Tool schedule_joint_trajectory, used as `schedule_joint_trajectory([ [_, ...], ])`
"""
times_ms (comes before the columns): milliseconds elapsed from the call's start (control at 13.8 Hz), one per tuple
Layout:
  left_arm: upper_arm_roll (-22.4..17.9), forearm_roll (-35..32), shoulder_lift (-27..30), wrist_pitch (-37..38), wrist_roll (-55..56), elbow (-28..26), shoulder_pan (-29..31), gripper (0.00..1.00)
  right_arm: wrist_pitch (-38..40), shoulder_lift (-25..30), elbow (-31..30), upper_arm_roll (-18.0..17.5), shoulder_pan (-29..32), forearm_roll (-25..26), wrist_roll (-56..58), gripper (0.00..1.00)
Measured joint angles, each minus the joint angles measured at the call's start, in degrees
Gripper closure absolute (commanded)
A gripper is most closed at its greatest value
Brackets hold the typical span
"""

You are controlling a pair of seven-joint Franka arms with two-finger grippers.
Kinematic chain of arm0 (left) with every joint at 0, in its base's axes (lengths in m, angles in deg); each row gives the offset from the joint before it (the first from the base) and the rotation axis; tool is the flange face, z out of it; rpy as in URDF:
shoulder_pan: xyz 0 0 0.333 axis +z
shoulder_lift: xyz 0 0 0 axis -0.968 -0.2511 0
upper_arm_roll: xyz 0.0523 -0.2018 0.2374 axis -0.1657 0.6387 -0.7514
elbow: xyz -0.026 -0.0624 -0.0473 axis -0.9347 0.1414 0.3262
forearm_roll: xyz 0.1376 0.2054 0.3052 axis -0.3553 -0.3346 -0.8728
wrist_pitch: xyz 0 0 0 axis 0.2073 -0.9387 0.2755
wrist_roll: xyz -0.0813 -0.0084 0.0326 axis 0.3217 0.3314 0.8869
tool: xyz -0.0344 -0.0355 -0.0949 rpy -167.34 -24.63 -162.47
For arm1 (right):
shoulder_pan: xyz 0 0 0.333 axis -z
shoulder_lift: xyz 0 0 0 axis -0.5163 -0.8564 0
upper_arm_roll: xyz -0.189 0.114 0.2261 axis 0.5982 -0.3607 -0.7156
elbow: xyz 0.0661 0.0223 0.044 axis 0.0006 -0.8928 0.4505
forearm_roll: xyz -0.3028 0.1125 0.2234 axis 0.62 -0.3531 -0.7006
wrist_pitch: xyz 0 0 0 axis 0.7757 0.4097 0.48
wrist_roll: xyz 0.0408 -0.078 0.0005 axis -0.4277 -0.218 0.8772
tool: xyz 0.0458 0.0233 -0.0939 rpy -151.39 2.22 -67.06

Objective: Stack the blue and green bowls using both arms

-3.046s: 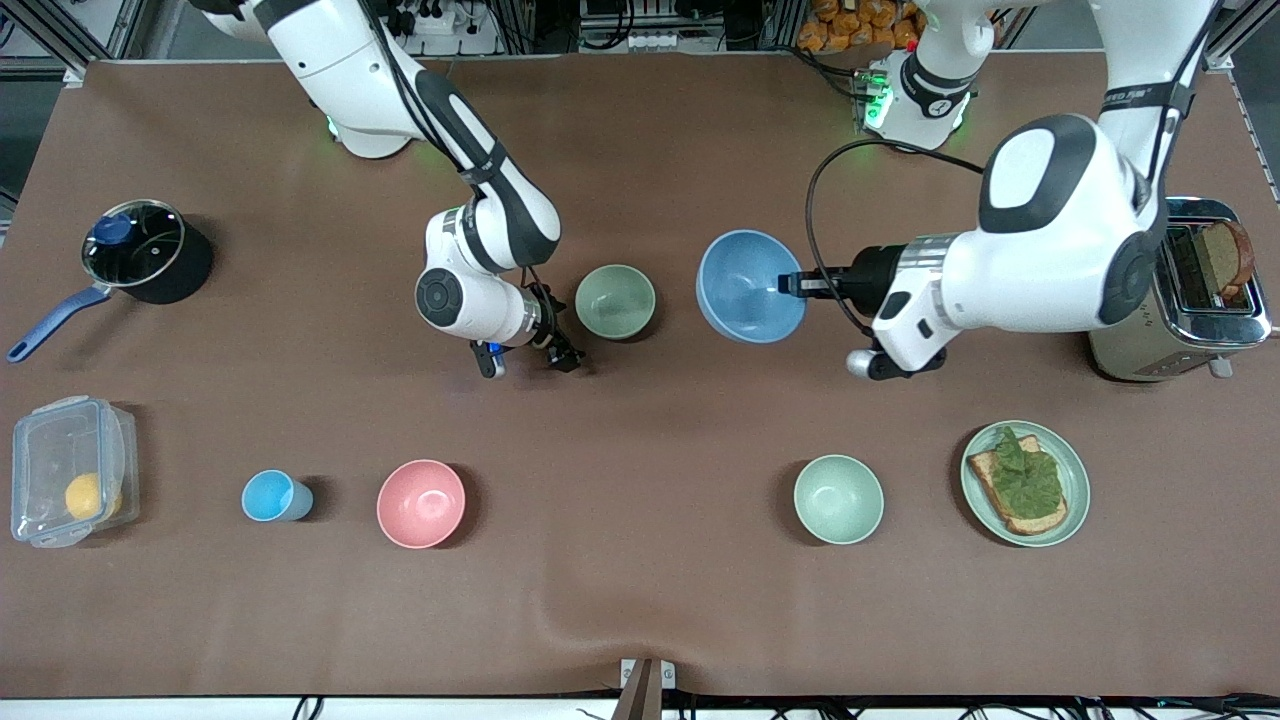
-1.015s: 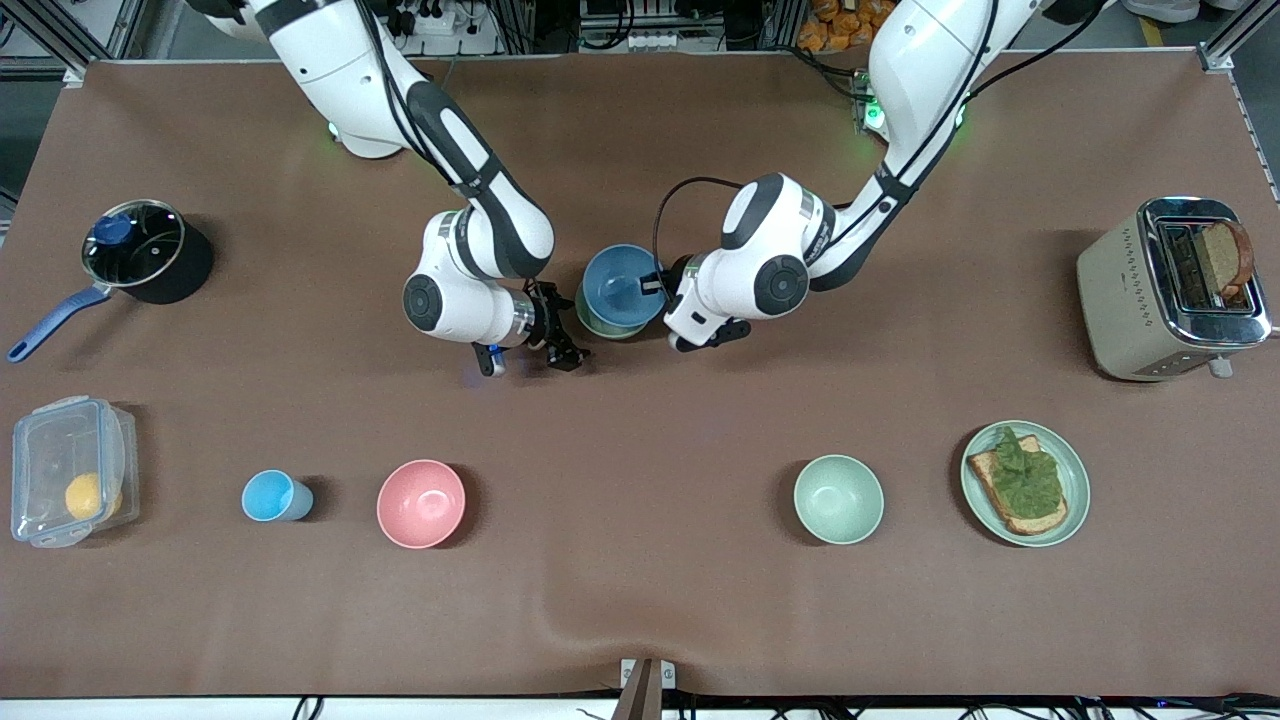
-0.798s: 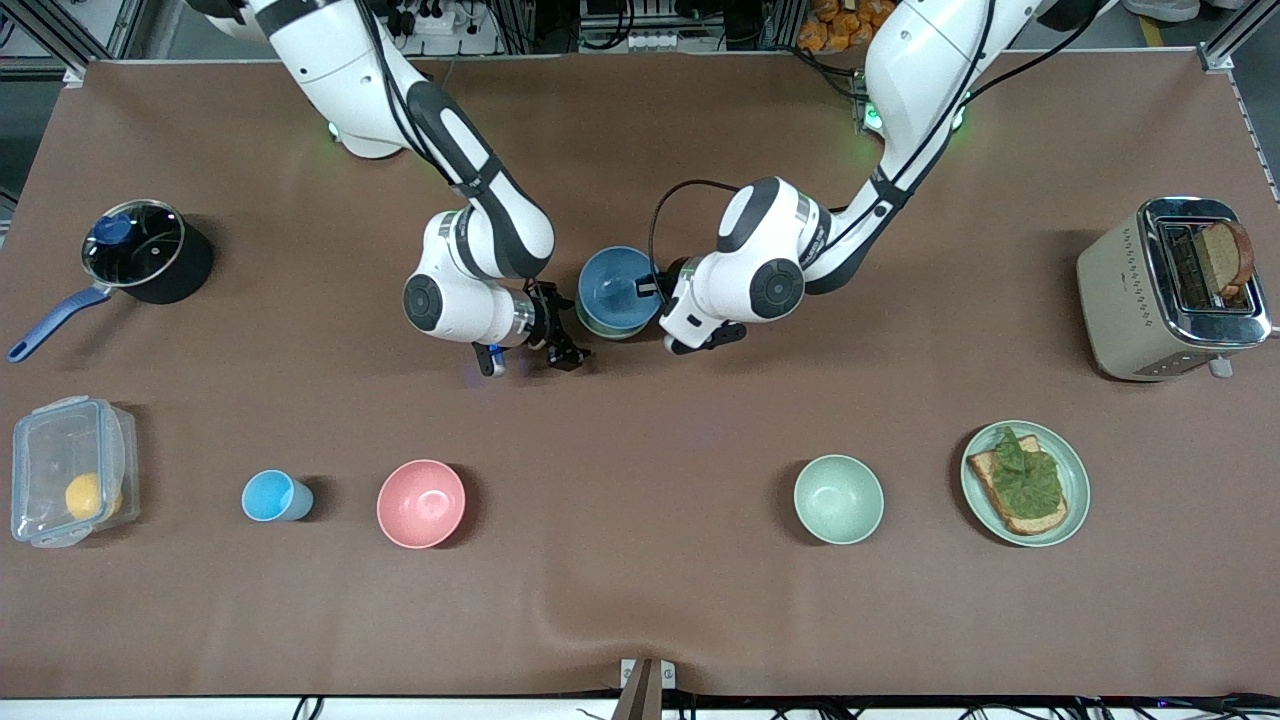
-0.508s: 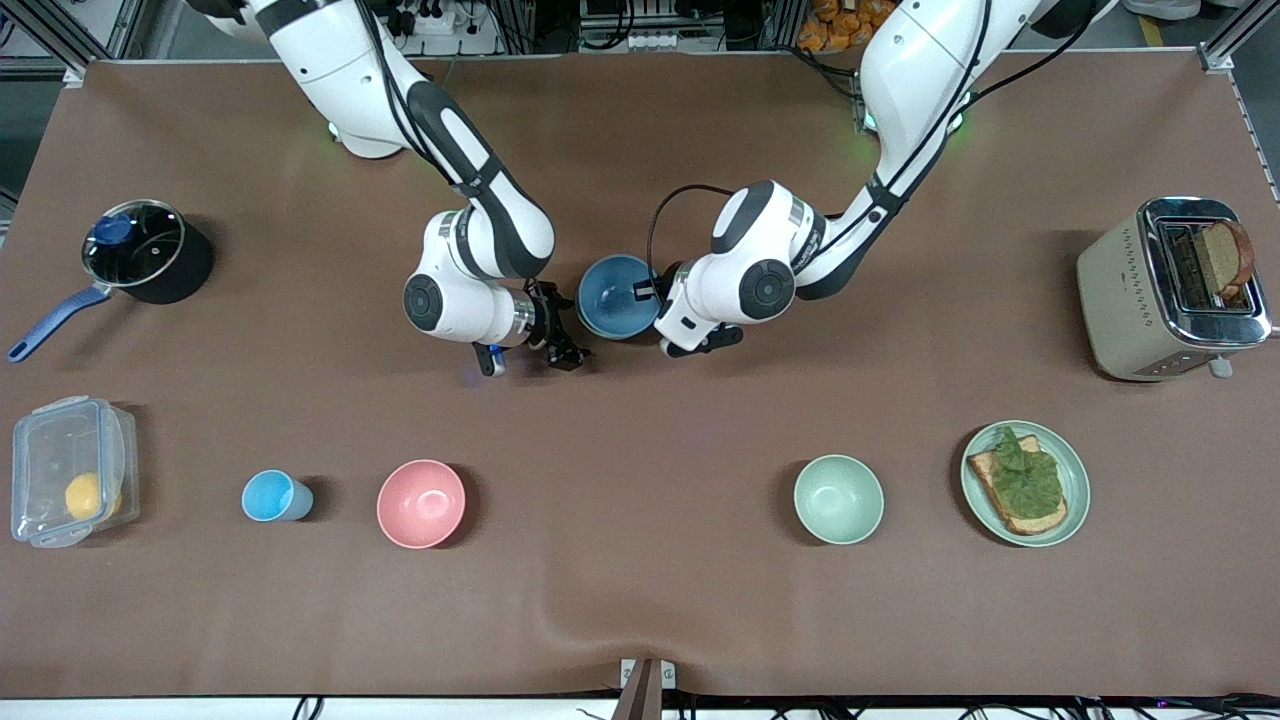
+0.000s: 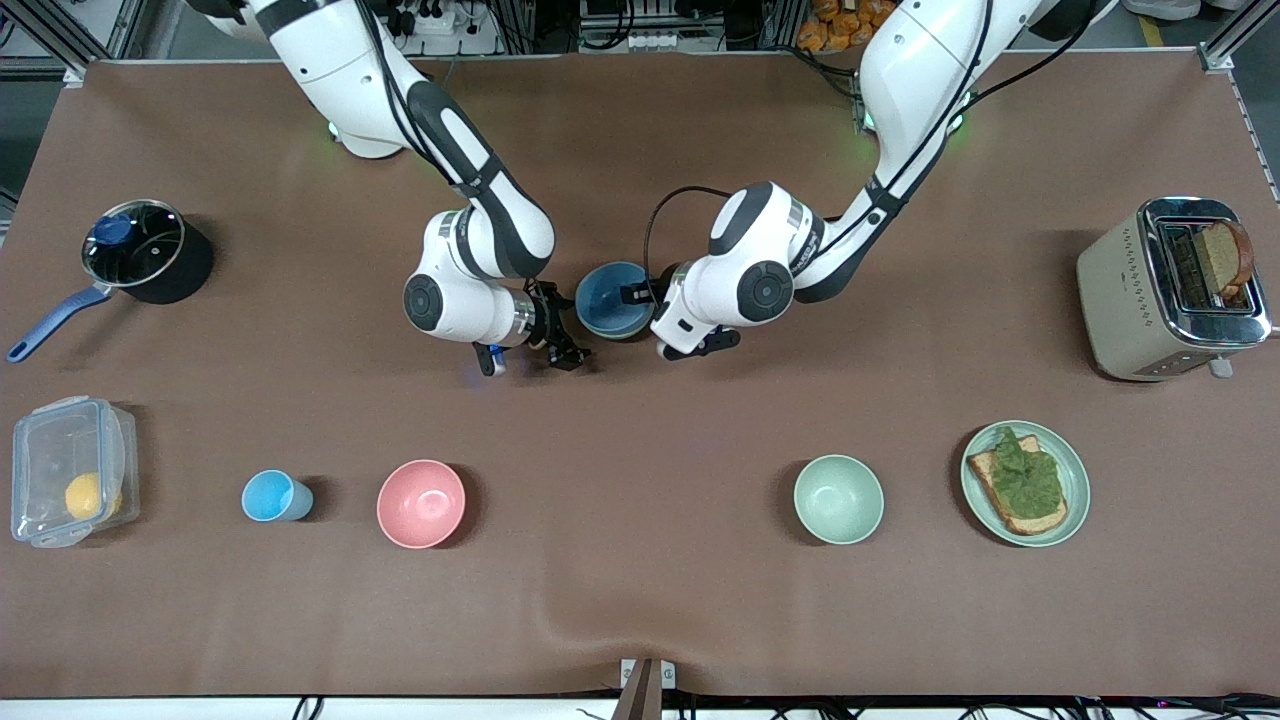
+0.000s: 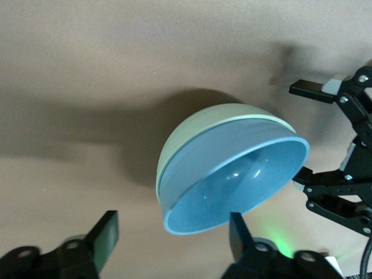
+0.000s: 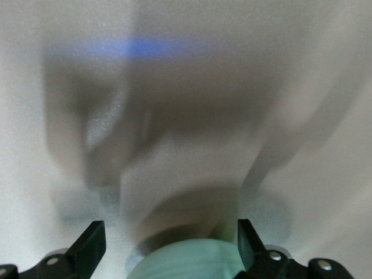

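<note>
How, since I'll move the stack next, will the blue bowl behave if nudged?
Likely rigid: blue bowl looks hard. Seemingly tilted in green bowl, it may rock. Left gripper and right gripper flank it open, steadying nothing.

Blue bowl [image 6: 244, 180]: nested inside the green bowl, tilted, its hollow facing the camera, rim standing clear of the green rim.
Green bowl [image 6: 195, 131]: under and around the blue bowl, only its outer wall and a strip of rim visible; it rests on the brown table [image 6: 87, 64] and casts a dark shadow there.
Left gripper [image 6: 171, 238]: fingers spread wide, one dark finger on each side of the blue bowl's near rim, neither clearly touching it.
Right gripper [image 6: 343, 151]: black linkage just beside the bowls' rims.
</note>
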Motion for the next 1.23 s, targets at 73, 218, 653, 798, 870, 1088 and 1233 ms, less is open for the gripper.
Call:
schedule_joint_trajectory([
  [73,-0.1,-0.1,0.7,1.4,0.3,0.5,0.3,0.00,0.0,0.0,0.0,0.0,0.0,0.0,1.0,0.00],
  [218,-0.3,-1.8,3.5,4.8,0.9,1.0,2.0,0.00,0.0,0.0,0.0,0.3,0.1,0.0,3.9,0.00],
  [653,-0.4,-12.8,14.9,22.1,7.0,4.2,8.4,0.00,6.9,1.9,0.1,0.9,4.2,1.3,6.3,0.00],
  [798,-0.5,-16.2,16.5,28.0,7.8,7.8,10.3,0.00,12.3,3.6,0.2,1.3,6.9,3.8,6.6,0.00],
  [870,-0.6,-17.8,16.7,31.0,8.0,10.1,11.3,0.00,14.8,4.5,0.2,1.3,8.6,5.2,7.0,0.00],
  [1088,-0.7,-22.7,17.8,36.3,9.0,14.4,13.9,0.00,22.5,7.1,0.4,1.4,13.3,9.7,8.4,0.00],
  [1233,-0.7,-25.3,20.7,39.3,9.0,15.3,15.8,0.00,28.2,8.5,0.8,1.5,16.7,12.2,11.4,0.00],
])
